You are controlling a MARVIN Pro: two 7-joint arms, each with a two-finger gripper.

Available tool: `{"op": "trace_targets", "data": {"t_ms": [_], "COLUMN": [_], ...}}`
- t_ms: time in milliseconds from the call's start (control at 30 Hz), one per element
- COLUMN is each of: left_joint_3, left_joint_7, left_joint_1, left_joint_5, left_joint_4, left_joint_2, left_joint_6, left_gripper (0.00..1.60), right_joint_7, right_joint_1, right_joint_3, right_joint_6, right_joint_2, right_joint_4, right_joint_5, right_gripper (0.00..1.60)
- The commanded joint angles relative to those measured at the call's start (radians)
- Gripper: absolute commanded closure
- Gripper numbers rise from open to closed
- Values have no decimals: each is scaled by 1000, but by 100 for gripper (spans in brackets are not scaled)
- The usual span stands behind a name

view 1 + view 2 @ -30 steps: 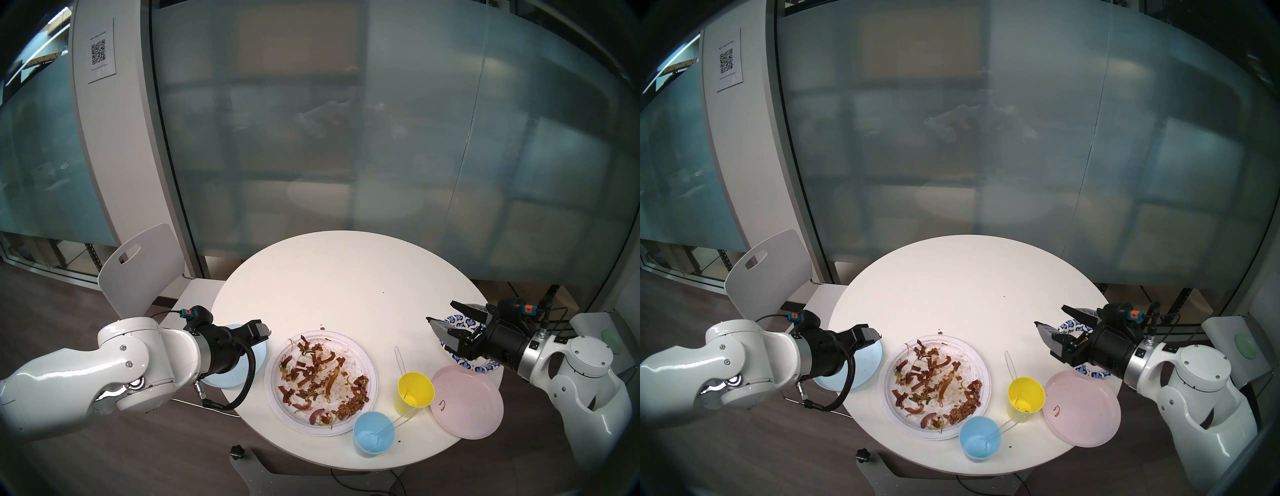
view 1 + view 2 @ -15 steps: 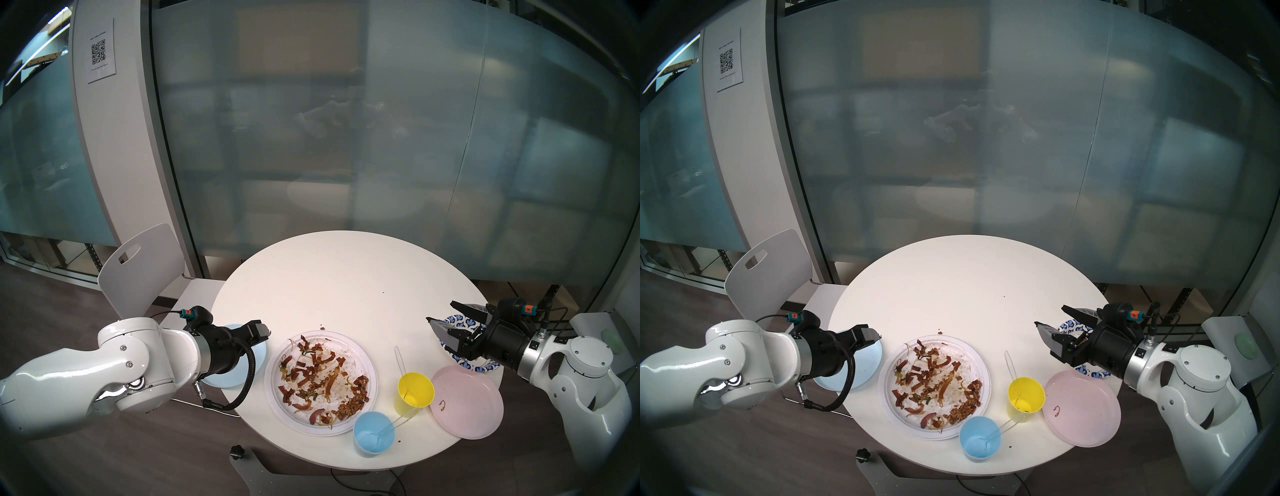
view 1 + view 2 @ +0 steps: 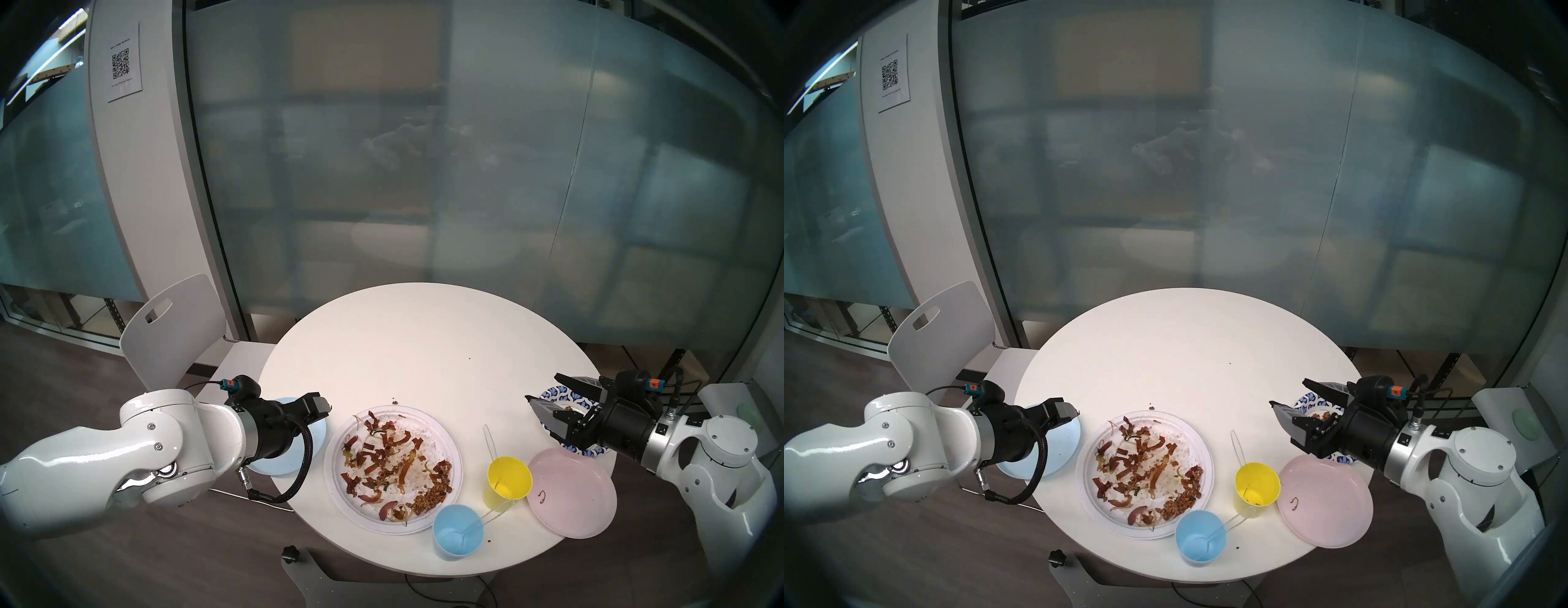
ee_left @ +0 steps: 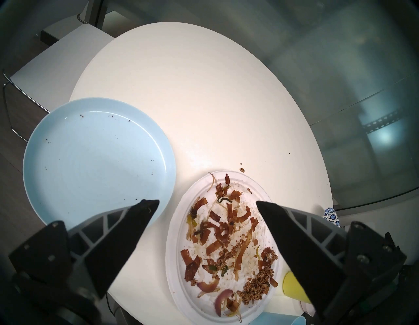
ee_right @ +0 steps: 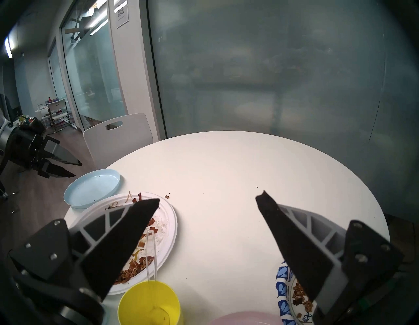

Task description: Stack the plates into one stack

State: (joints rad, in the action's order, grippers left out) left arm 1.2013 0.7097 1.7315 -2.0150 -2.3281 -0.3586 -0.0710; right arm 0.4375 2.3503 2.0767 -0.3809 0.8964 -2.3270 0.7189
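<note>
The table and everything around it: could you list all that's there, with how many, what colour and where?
table: one, white, round, centre.
white plate: one, ridged rim, food scraps on it, middle near side.
light blue plate: one, left edge of the table, a few crumbs.
pink plate: one, pale, near right edge.
patterned plate: one, blue-white rim, right edge, crumbs on it.
yellow cup: one, between white and pink plates.
light blue cup: one, nearest edge.
clear plastic utensils: apparently one in each cup.
chairs: two, white, one left behind the table, one to the right of it.
left claw: black, open, above the light blue plate.
right claw: black, open, above the patterned plate.
</note>
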Motion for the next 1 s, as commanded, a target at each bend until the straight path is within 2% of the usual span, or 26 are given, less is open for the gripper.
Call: {"op": "trace_targets", "data": {"t_ms": [0,400,900,967], "left_joint_3": [6,1,-3,-4], "left_joint_7": [-4,-4,-4,-4], "left_joint_1": [-7,-10,-14,-15], "left_joint_5": [2,0,-2,-2], "left_joint_4": [-6,-6,-5,-5], "left_joint_2": [0,2,4,5], "left_joint_6": [1,3,6,6], "left_gripper": [0,0,0,0], "right_joint_7": [43,118,192,201], "right_joint_1": [113,254,408,434], "right_joint_3": [43,-7,-91,-94], "right_joint_6": [27,115,255,270], "right_joint_2": [82,200,284,297], "right_joint_4": [-106,-116,-116,-116], "right_joint_5": [9,-9,-61,-69], "right_gripper": [0,0,0,6]}}
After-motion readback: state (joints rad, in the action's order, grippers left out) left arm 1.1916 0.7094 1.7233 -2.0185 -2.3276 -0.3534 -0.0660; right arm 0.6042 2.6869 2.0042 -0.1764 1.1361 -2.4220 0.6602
